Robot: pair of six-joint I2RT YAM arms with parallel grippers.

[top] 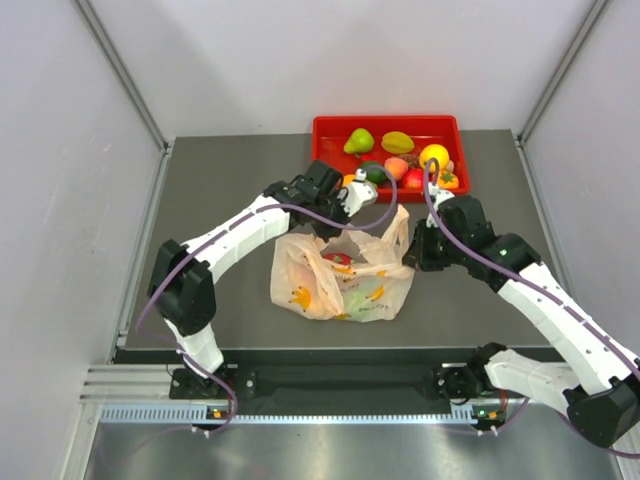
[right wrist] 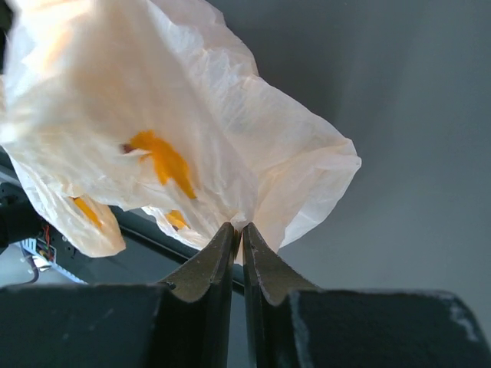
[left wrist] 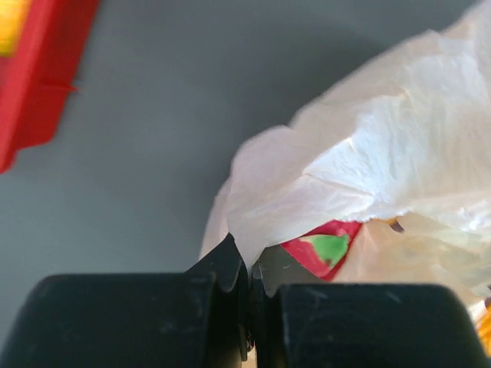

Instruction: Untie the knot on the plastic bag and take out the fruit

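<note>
While both arms hold the top of the bag, the next pull depends on which way each one goes. On the left, the left gripper (left wrist: 249, 270) has its black fingers pressed together on a thin edge of the crinkly, pale peach plastic bag (top: 340, 285). The bag lies in the middle of the flat dark grey table (top: 220, 190), between the two grippers. Its top runs from side to side, from one gripper to the other, and its belly sags toward the near edge. A shiny red and green toy fruit (left wrist: 326, 249) shows inside, just beyond the left fingers. On the right, the right gripper (right wrist: 238, 234) pinches another flap of the bag, its fingers close together. Both grippers look about as near to the bag's top. I cannot pick out the knot; it may be hidden in the folds. Behind the grippers sits a red plastic tray (top: 385, 121) with more toy fruit in it. I think a pull to the back could bump that tray, but nothing blocks a pull to the sides.
</note>
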